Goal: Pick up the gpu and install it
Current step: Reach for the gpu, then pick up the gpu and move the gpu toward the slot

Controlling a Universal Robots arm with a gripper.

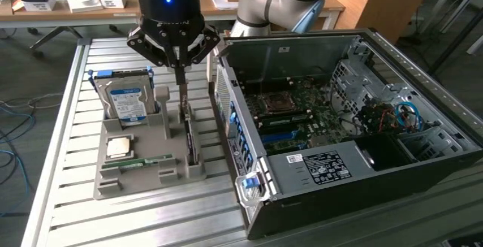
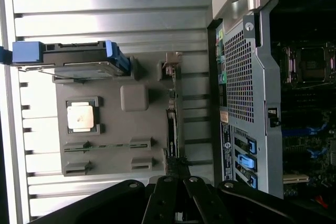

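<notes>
The gpu [image 1: 191, 142] is a thin dark card standing on edge in a slot of the grey tray [image 1: 143, 176], on the side nearest the computer case. In the wrist view the gpu [image 2: 171, 129] runs as a dark strip with its pale bracket at the far end. My gripper [image 1: 180, 74] hangs straight down over it, its long thin fingers pressed together above the card's upper edge. Seen from the wrist, the gripper [image 2: 176, 170] overlaps the near end of the card. The card still sits in its slot.
The open computer case [image 1: 324, 165] lies right beside the tray, its motherboard [image 1: 290, 117] facing up. The tray also holds a hard drive [image 1: 126, 103] with blue rails, a square processor chip [image 1: 119, 147] and a green memory stick [image 1: 139, 162]. A cluttered desk [image 1: 45, 9] stands behind the slatted table.
</notes>
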